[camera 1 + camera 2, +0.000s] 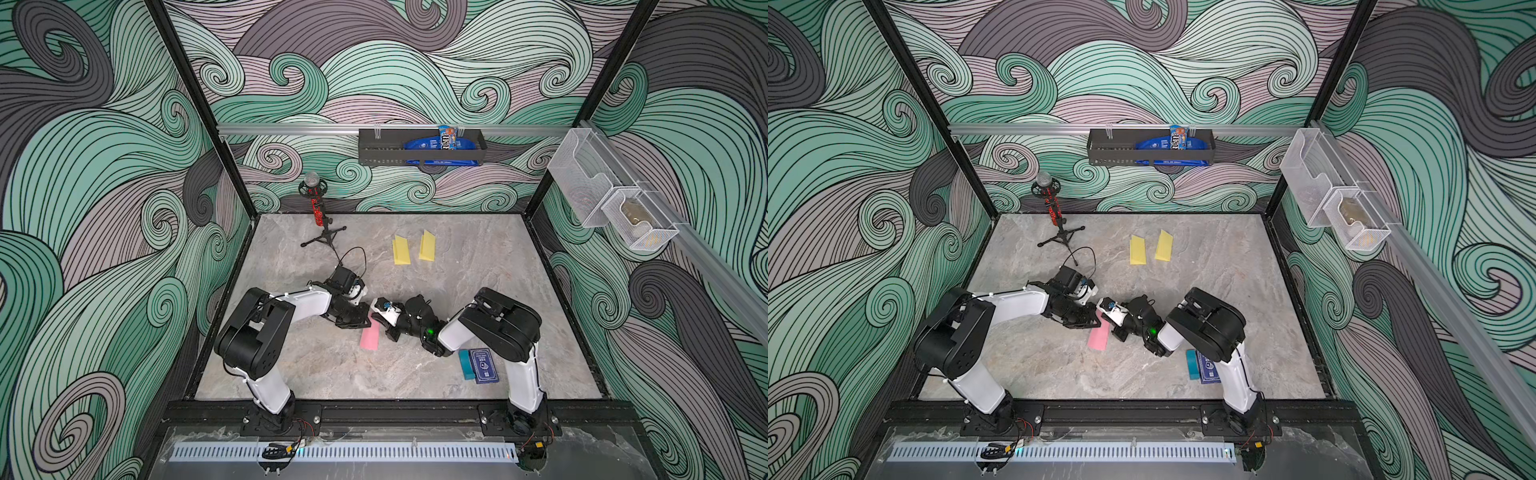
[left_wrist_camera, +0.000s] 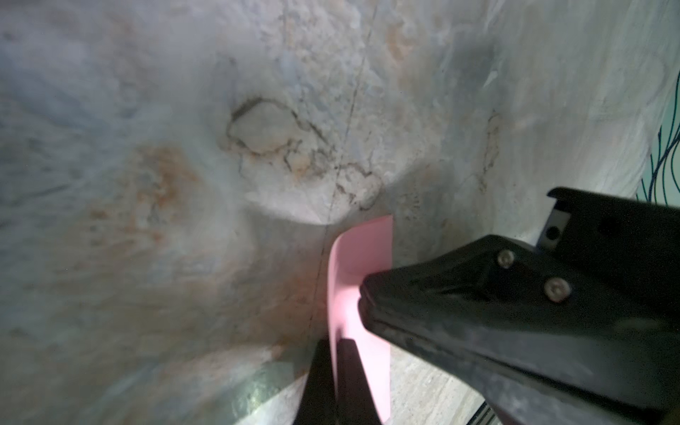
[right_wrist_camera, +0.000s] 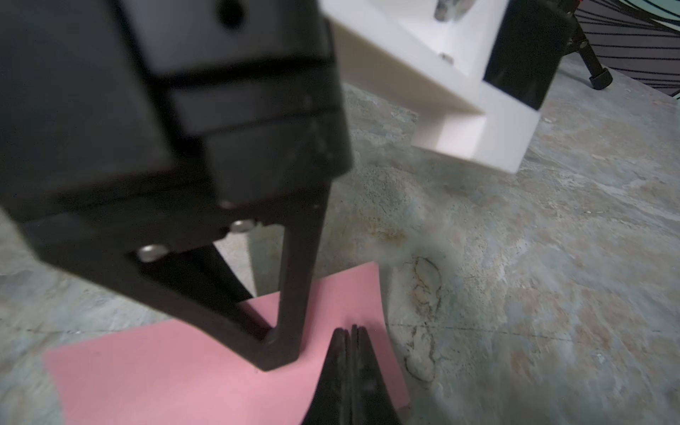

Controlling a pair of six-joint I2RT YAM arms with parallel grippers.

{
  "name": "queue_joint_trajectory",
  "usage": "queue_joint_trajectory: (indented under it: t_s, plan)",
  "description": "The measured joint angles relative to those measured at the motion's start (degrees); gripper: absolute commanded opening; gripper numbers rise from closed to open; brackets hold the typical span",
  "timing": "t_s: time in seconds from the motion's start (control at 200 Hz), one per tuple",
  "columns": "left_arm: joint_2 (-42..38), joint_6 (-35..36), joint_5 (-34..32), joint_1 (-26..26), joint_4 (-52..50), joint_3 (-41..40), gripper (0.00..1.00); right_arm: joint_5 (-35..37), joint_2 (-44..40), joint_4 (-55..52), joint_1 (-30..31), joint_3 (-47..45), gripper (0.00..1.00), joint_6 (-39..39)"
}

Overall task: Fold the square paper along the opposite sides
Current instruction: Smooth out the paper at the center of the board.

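A pink paper (image 1: 369, 338) (image 1: 1098, 338), folded into a narrow strip, lies mid-table in both top views. My left gripper (image 1: 369, 318) (image 2: 334, 353) is at its far end, shut, with a thin pink edge caught between the fingers. In the right wrist view the left gripper (image 3: 279, 362) has its tip down on the pink paper (image 3: 165, 368). My right gripper (image 3: 349, 331) is shut with nothing between its fingers. Its tips are on the same end of the paper, just beside the left gripper. From above they are hidden under the white camera mount (image 1: 384, 311).
Two folded yellow papers (image 1: 401, 250) (image 1: 427, 246) lie toward the back. A microphone on a tripod (image 1: 316, 203) stands back left, its cable trailing near the left wrist. A blue card box (image 1: 484, 365) on a teal sheet sits by the right arm's base.
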Motion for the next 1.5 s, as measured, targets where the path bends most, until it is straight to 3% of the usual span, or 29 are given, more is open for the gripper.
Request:
queue_joint_trajectory:
  t_s: [1.161,1.501]
  plan:
    - [0.4,-0.2,0.2,0.0,0.5,0.2,0.0,1.6,0.6,1.4,-3.1,-0.9,0.0,-2.3]
    - [0.7,-0.2,0.5,0.0,0.4,0.6,0.0,-6.2,-8.9,2.0,-3.4,-5.0,0.03,-0.6]
